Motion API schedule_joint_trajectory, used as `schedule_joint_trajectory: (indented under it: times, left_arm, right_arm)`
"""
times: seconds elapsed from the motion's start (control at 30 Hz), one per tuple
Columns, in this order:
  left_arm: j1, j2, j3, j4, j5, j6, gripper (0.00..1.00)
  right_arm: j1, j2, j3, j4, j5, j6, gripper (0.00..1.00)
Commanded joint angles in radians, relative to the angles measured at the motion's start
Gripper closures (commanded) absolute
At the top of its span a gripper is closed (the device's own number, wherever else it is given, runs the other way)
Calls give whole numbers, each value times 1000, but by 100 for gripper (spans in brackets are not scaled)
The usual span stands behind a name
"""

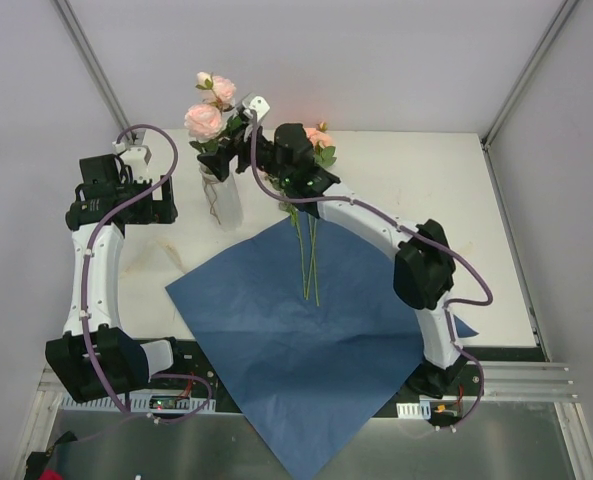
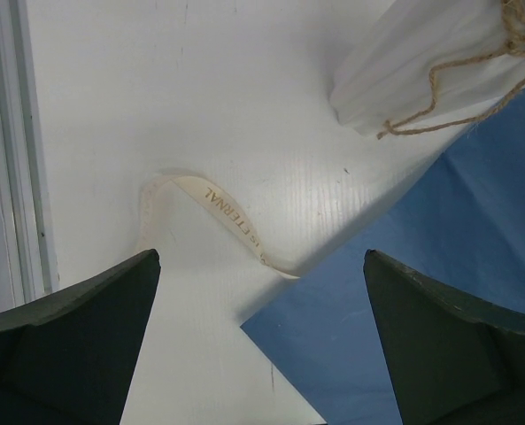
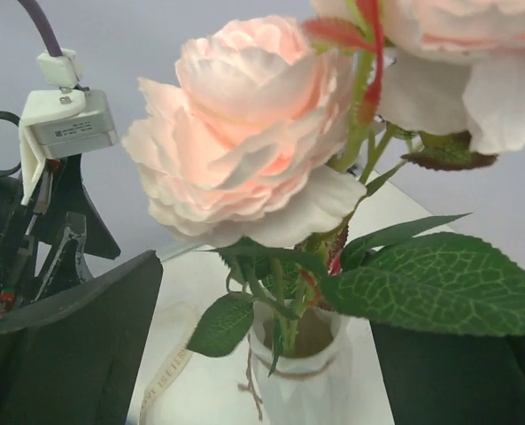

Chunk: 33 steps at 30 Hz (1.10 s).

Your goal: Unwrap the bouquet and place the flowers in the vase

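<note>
1. My right tool (image 3: 266,301) is released. Its 2 fingers stand wide apart on either side of the roses (image 3: 244,150), just above the mouth of the vase (image 3: 296,376), and neither finger touches them.
2. 2 large pink blooms with green leaves stand upright in the vase. It sits on the desk (image 1: 436,190) toward the far left, just off the far corner of the blue paper (image 1: 306,350).
3. The loose flowers (image 1: 309,255) lie on the far part of the paper, thin green stalks pointing toward me, with a bloom at the far end partly hidden behind my right arm. I count maybe 2 or 3 stalks; they're too thin to be sure.
4. The paper is spread flat and open. Its near corner reaches past the desk's near edge, between the arm bases.
5. My left tool (image 2: 260,266) is also released, fingers wide apart and holding nothing. It hovers over the desk, left of the vase.
6. Below it, a cream ribbon (image 2: 222,208) with gold lettering lies curled on the desk, 1 end reaching the paper's edge.
7. Brown twine (image 2: 439,84) is tied round the vase, with a loose end trailing down the ribbed side.
</note>
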Motion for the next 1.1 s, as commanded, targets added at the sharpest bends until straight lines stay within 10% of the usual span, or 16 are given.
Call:
schedule_joint_trajectory:
  times: [0.0,0.27,0.4,0.5,0.63,1.07]
  left_arm:
    - [6,-28,18,14,24,1,1]
    - [6,-5,65,-4,13,2,1]
    - [8,12,116,-26,16,2,1]
    - [8,15,136,-35,16,3,1]
    - [6,12,137,-43,16,6,1]
    - [8,11,119,-61,16,43,1]
  right_arm:
    - [7,-193,13,-269,121,-42,4]
    - [4,-596,-435,-579,449,-14,4]
    - [-74,-693,-631,-664,365,66,4]
    - [-121,-649,-644,-804,405,129,2]
    - [-163,-520,-570,-916,451,188,43]
    - [-220,-160,-380,-825,509,233,46]
